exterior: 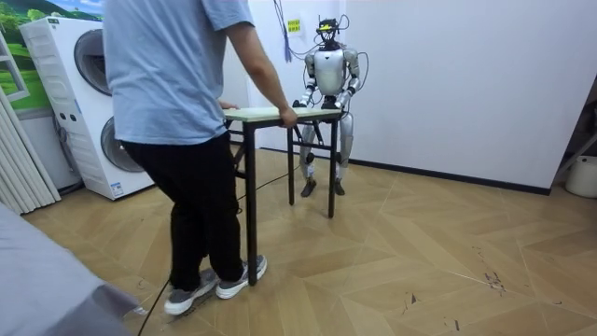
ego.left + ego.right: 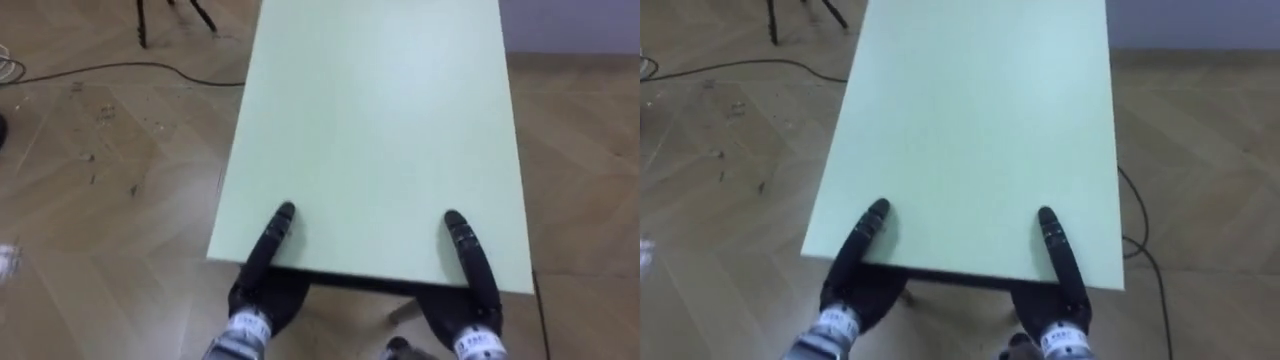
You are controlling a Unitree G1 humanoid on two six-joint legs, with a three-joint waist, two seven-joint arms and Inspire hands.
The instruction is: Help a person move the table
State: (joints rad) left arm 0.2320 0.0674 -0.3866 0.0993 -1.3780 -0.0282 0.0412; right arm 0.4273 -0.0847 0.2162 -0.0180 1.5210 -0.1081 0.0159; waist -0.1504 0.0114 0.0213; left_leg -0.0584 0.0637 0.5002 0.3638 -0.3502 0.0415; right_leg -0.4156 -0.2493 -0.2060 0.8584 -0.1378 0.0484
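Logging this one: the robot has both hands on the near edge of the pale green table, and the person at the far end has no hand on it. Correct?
No. The room view shows the person's hand on the table's far end. The rest holds: the robot's left hand and right hand are on its near edge.

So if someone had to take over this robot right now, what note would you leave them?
Left hand: clamped on the near edge of the table, thumb on top, the rest beneath.
Right hand: the same, further right along that edge.
Person: stands at the opposite end, one hand on the tabletop's edge.
Done: both ends are gripped. I cannot tell whether the legs are off the floor.
Left: carry the table together with the person and set it down.
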